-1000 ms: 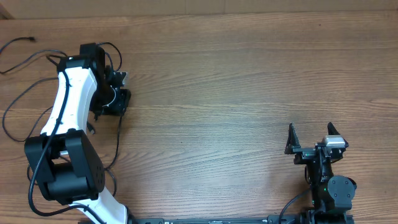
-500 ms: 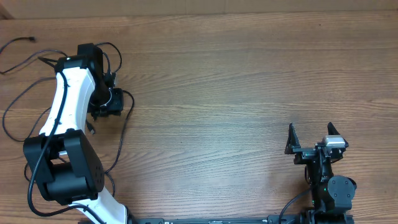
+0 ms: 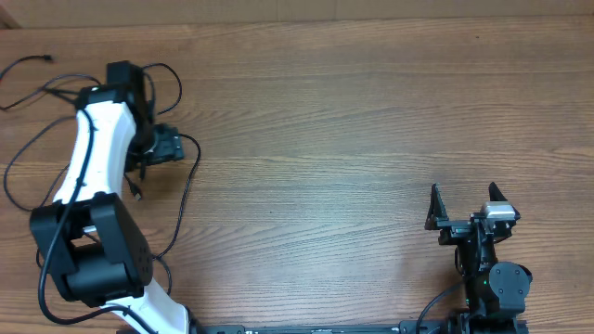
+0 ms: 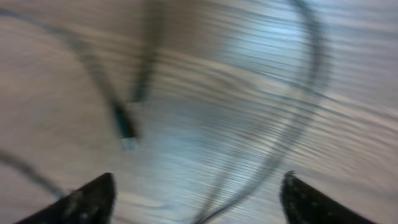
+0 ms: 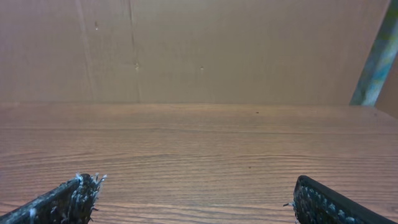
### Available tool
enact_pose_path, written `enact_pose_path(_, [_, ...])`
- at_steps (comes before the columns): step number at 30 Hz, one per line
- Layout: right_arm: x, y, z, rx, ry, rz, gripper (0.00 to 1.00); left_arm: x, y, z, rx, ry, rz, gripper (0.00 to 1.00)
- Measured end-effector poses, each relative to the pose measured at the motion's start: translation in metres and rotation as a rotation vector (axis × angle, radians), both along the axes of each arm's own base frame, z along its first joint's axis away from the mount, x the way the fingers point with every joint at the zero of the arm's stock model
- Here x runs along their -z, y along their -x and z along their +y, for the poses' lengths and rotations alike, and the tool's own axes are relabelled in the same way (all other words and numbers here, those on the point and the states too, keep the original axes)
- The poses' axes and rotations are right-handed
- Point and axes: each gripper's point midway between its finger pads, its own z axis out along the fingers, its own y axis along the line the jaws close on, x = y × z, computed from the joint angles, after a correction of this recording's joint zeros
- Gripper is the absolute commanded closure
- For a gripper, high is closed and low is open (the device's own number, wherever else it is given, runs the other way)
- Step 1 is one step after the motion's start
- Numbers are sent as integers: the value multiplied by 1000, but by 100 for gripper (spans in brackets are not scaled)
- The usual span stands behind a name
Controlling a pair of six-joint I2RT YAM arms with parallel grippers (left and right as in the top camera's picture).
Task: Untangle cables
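The cables (image 3: 186, 193) lie in a loose tangle at the far left of the counter (image 3: 353, 139), thin black cords looping around and under the white left arm (image 3: 88, 158). One cord runs toward the upper left edge and ends in a small plug (image 3: 46, 58). Another trails down from beside the left pincer (image 3: 170, 147) toward the arm's base at the near edge. A short connector (image 3: 137, 193) lies just beside the arm, below the pincer.

The left pincer hangs over this tangle with its tips spread and nothing between them. Its wrist view is badly smeared, but the two dark fingertips (image 4: 93, 198) show at the lower corners, well apart. On the wood between them, to the left, a cord ends in a dark plug (image 4: 127, 130) with a pale, silvery tip. To the right a long loop of cord (image 4: 316, 62) sweeps down. Through the blur I cannot tell whether these cords cross or only lie near each other.

The right pincer (image 3: 462, 206) sits at the near right of the counter, well apart from every cable, its fingers spread wide and holding nothing. Its own camera shows both ribbed fingertips (image 5: 69, 198) at the bottom corners and wood grain ahead. A plain brown wall (image 5: 199, 50) stands behind the counter's far edge, with a pale greenish post (image 5: 378, 56) leaning at the right
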Motion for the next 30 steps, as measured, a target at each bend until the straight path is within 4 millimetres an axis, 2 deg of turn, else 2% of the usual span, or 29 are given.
enact_pose_path(6, [0,0,0,0,0,0,0,-3,24,71,-331,-96,-5,0])
enact_pose_path(10, [0,0,0,0,0,1,0,-4,52,120,-538,-117,-6,0])
enact_pose_path(12, [0,0,0,0,0,1,0,-4,70,145,-628,-125,-2,3])
enact_pose_path(17, [0,0,0,0,0,1,0,-5,109,193,-759,-142,-2,4])
enact_pose_path(24, [0,0,0,0,0,1,0,-2,152,233,-890,-154,-11,6])
enact_pose_path(27, [0,0,0,0,0,1,0,9,166,239,-935,-143,-13,6])
enact_pose_path(30, [0,0,0,0,0,0,0,23,177,237,-957,-121,-1,7])
